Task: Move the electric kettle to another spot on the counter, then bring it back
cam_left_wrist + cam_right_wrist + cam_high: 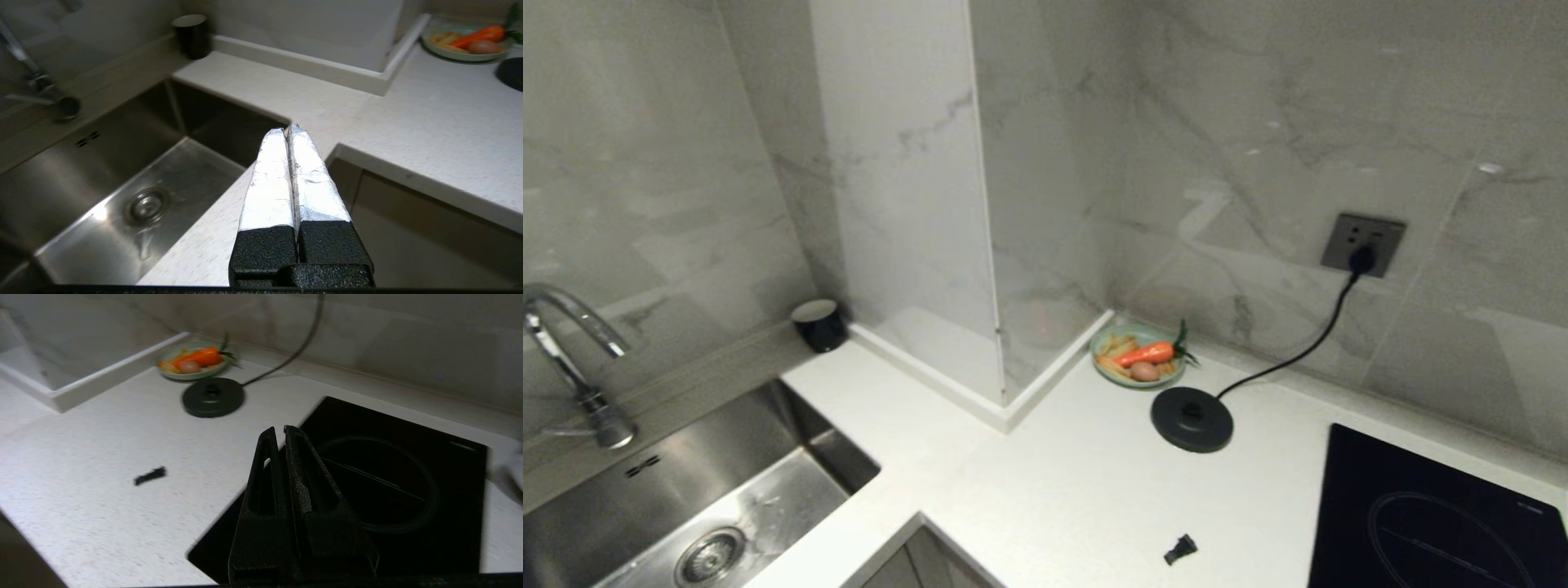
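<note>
No electric kettle shows in any of the three views — that is the first thing to say. Its round black base disc (1192, 419) sits bare on the white speckled counter (1045, 490), between the plate of vegetables (1137, 354) by the wall and the black induction hob (1437, 514) at the counter's right end. The cord (1307, 347) runs from the disc up to a plug in the grey wall socket (1362, 243), so the base stays where the power reaches. Where the kettle itself stands I cannot tell; it may be somewhere outside what the cameras take in.

Neither arm shows in the head view. The left gripper (289, 130), its fingers wrapped in silvery foil — probably for grip — has them pressed together on nothing, and it hangs near the counter's front edge beside the steel sink (122, 192). The right gripper (280, 430) is likewise closed and empty, poised over the near edge of the hob. Both are moving rather than parked.

A small black cup (819, 323) stands in the corner behind the sink, near the tap (572, 359), and a little black bit of something (1180, 549) lies loose on the counter in front of the disc. My guess is the robot must find the kettle before any carrying can be done.
</note>
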You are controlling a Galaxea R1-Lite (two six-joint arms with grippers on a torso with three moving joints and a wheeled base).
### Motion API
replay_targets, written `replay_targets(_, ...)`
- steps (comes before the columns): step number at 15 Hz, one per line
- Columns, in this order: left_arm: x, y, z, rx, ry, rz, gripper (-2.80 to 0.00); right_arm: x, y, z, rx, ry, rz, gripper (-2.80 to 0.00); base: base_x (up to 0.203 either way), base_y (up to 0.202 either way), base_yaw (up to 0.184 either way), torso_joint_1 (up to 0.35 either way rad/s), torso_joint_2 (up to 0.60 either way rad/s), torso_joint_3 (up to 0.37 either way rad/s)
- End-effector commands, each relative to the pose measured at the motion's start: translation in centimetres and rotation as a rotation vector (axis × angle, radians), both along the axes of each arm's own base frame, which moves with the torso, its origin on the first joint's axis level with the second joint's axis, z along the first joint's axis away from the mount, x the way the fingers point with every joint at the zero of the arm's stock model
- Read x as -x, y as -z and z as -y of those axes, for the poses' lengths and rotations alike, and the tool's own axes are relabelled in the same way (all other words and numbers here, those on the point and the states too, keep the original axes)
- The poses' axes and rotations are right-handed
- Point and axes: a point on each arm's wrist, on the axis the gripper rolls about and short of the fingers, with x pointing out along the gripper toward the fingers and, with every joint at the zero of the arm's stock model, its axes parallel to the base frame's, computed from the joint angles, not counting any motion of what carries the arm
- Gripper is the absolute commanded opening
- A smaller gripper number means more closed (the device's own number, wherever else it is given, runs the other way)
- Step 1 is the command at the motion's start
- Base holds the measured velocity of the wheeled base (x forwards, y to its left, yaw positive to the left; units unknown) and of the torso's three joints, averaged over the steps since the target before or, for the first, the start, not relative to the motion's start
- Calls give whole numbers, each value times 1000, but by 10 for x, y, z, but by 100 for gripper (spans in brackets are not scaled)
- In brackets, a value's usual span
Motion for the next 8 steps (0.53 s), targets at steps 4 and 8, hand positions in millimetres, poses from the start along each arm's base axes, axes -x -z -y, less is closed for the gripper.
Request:
replay_targets(4, 0, 0, 0, 0, 0, -2, -280, 0, 0, 0, 1, -1, 0, -280, 3, 7, -175, 5, 1, 3)
replay_targets(8, 0, 0, 0, -1, 1, -2, -280, 0, 0, 0, 1, -1, 0, -280, 3, 9, -176, 4, 1, 1)
